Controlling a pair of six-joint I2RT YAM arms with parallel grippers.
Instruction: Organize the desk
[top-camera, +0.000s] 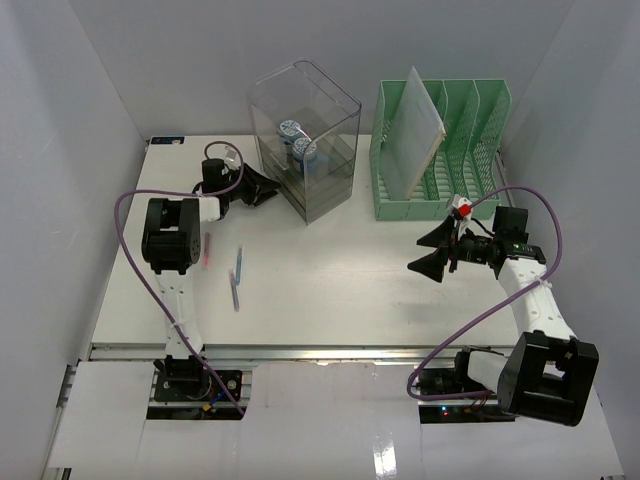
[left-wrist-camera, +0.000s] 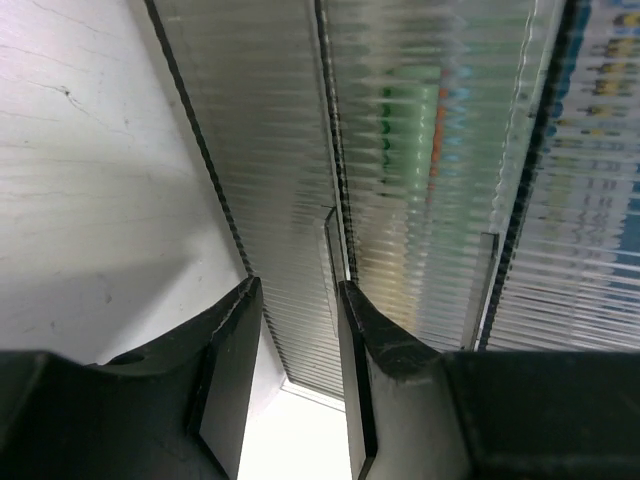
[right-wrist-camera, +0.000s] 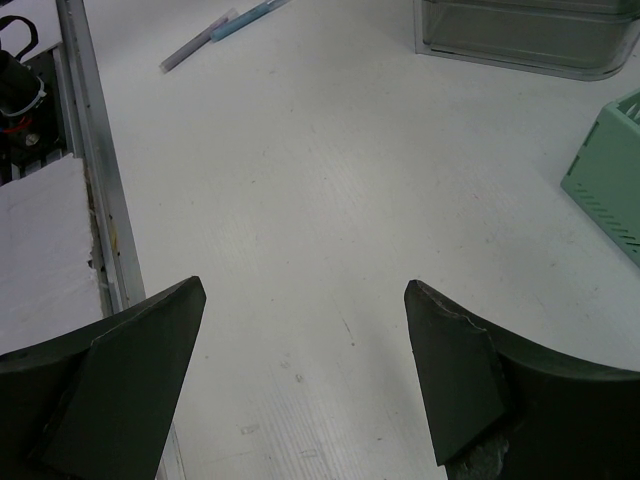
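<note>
White worktop (top-camera: 330, 280) between pale grey walls (top-camera: 60, 150), green file rack (top-camera: 440, 150) back right, clear ribbed bin (top-camera: 305, 140) back centre, right fingers (right-wrist-camera: 470, 380) wide apart over bare surface, left fingers (left-wrist-camera: 225, 380) narrowly apart against the bin, pens (top-camera: 238, 265) near left.

Pale grey walls (top-camera: 60, 120) are closing in the scene at the left, back and right. Soft light is glinting off white panels (top-camera: 330, 420) along the bottom edge.

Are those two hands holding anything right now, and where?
The right hand is open and empty. The left hand is at the clear box, nearly closed; whether it pinches its edge cannot be told.
</note>
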